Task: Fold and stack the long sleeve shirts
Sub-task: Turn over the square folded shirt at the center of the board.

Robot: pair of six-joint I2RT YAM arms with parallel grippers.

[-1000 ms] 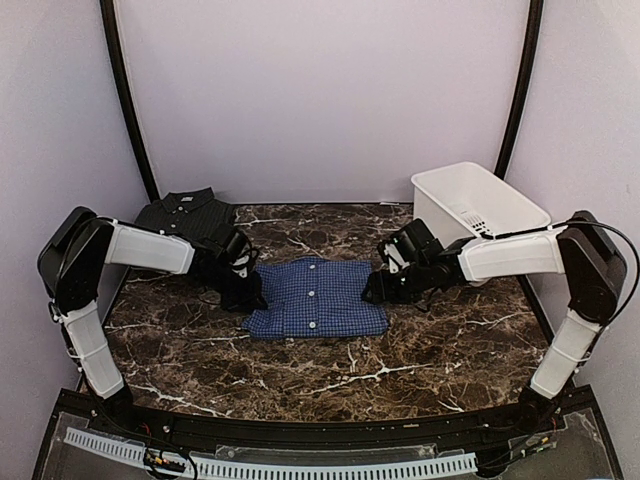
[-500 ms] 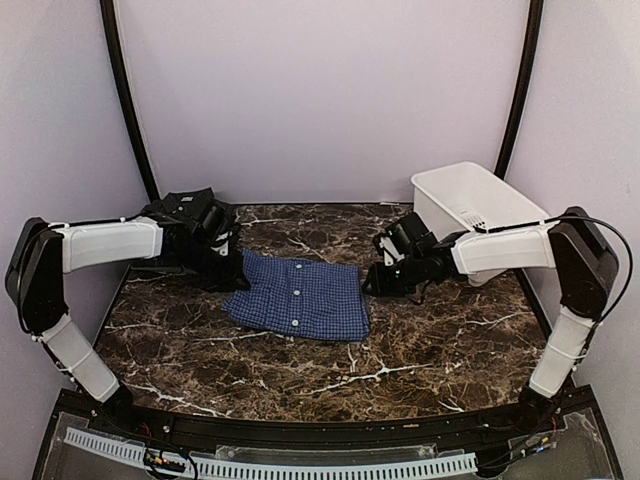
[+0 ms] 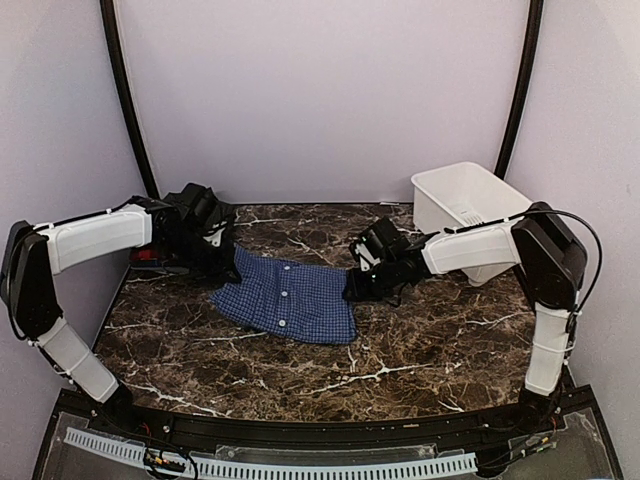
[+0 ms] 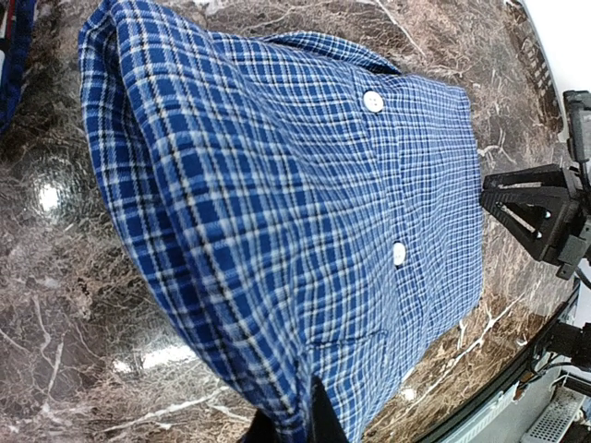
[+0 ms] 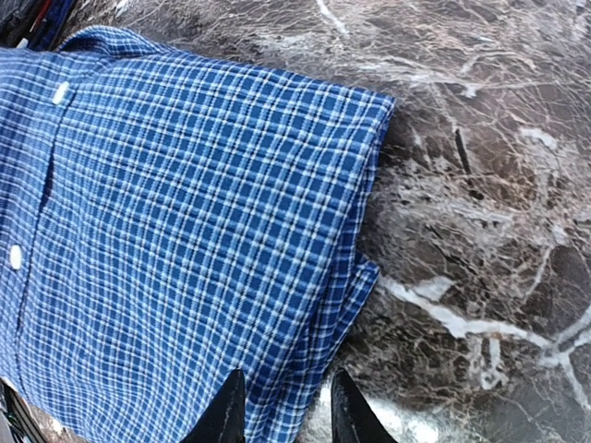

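We see the blue shirt (image 3: 285,300) folded, buttons up, on the bench (image 3: 430,340), left of centre and skewed, its left end toward the far left corner. The left tool (image 3: 228,260) is clenched on the shirt's left edge, and in its wrist view the cloth rises off the marble toward it. The right tool (image 3: 352,285) sits low at the shirt's right edge. Its fingers (image 5: 226,411) stand apart, straddling the hem, with marble showing in the gap. They are not gripping it. The basket (image 3: 480,195) stands far right, well apart from the shirt.
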